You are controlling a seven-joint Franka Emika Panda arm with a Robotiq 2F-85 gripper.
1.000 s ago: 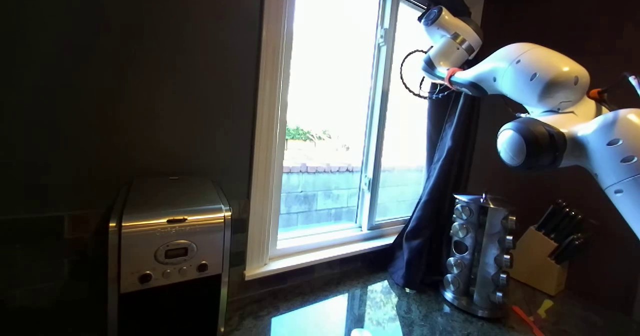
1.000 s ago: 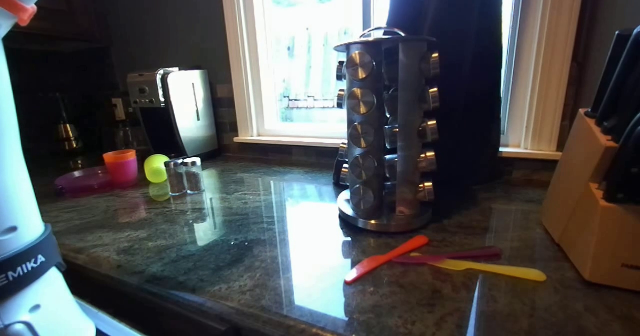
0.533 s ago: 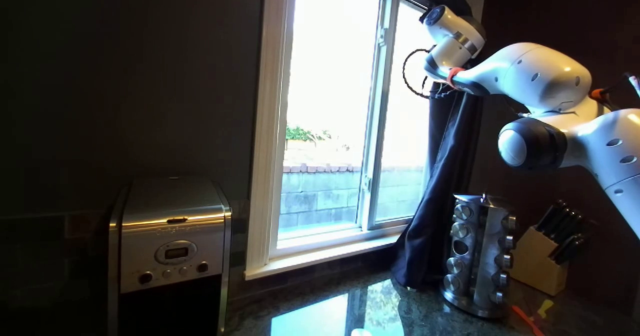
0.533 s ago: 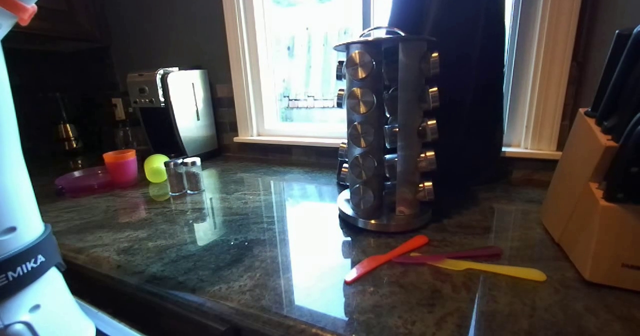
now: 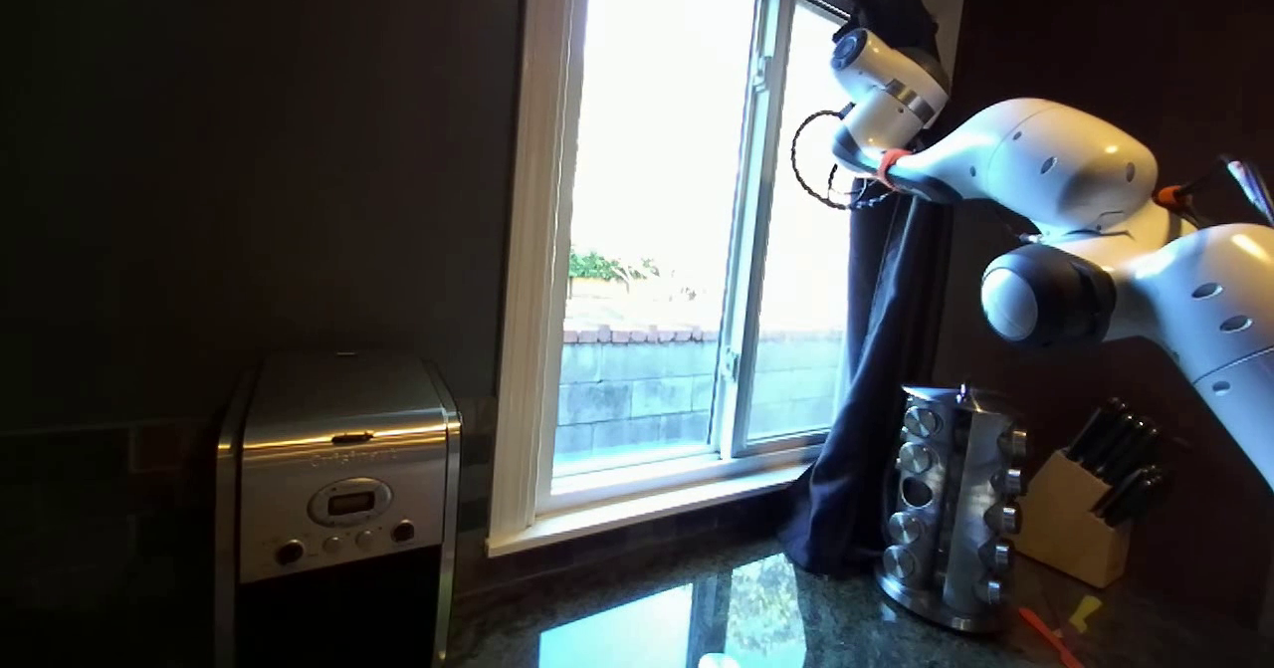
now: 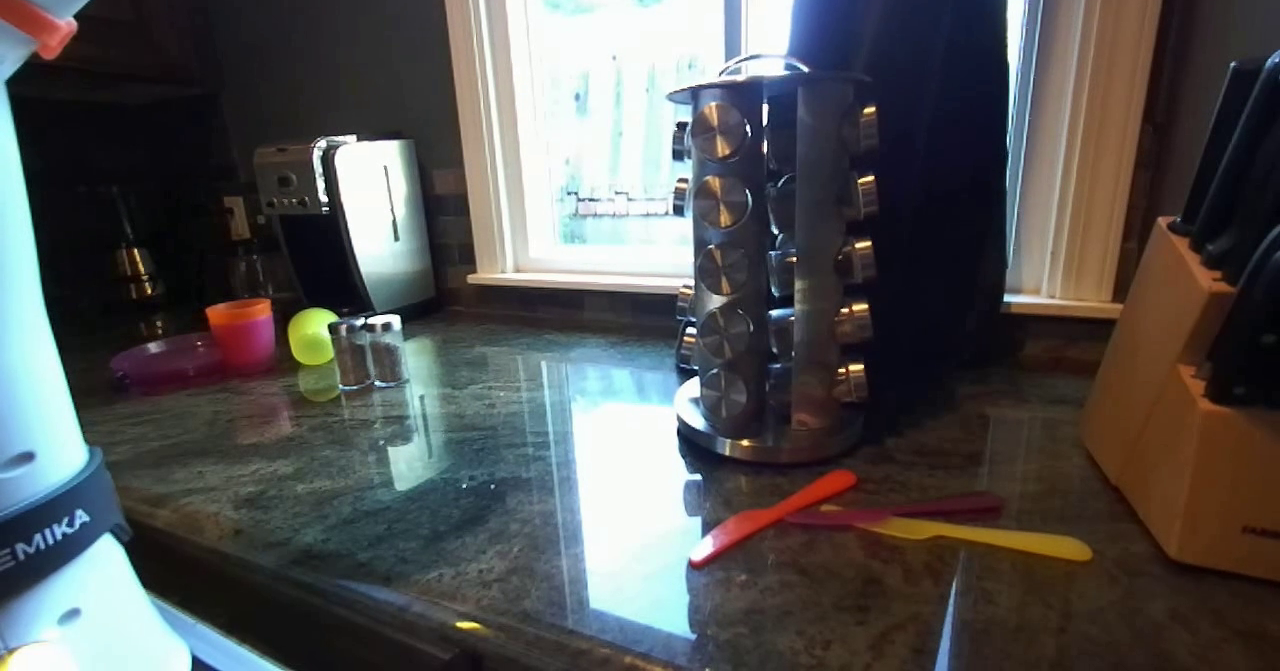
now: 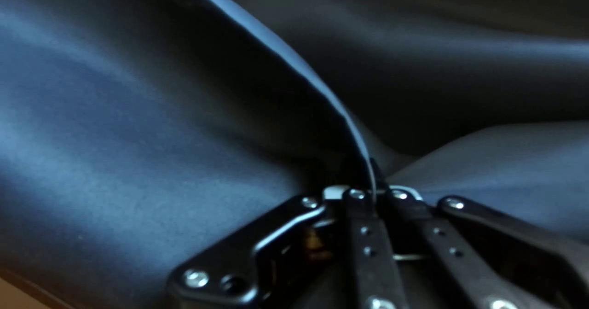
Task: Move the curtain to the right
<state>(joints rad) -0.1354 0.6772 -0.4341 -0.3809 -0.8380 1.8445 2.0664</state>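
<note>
The curtain [image 5: 886, 339] is dark navy-black fabric bunched at the right side of the window, its lower end reaching the counter. In an exterior view it hangs behind the spice rack [image 6: 940, 171]. In the wrist view its folds fill most of the picture [image 7: 115, 138]. My gripper [image 7: 375, 177] comes in from the bottom there, its fingers closed together on a thin edge of the curtain that runs up and left from between them. In an exterior view the arm's wrist [image 5: 886, 101] is up against the upper curtain, and the gripper itself is hidden.
A steel spice rack [image 6: 770, 261] stands in front of the curtain. A knife block [image 6: 1180, 401] is to its right. Coloured knives [image 6: 775, 516] lie on the counter [image 6: 480, 531]. The coffee maker [image 5: 343, 469] stands left of the window [image 5: 657, 200].
The arm shifts slightly right, then down and a little left. The curtain's left edge has moved slightly to the right, uncovering a bit more of the window. The grip looks kept.
</note>
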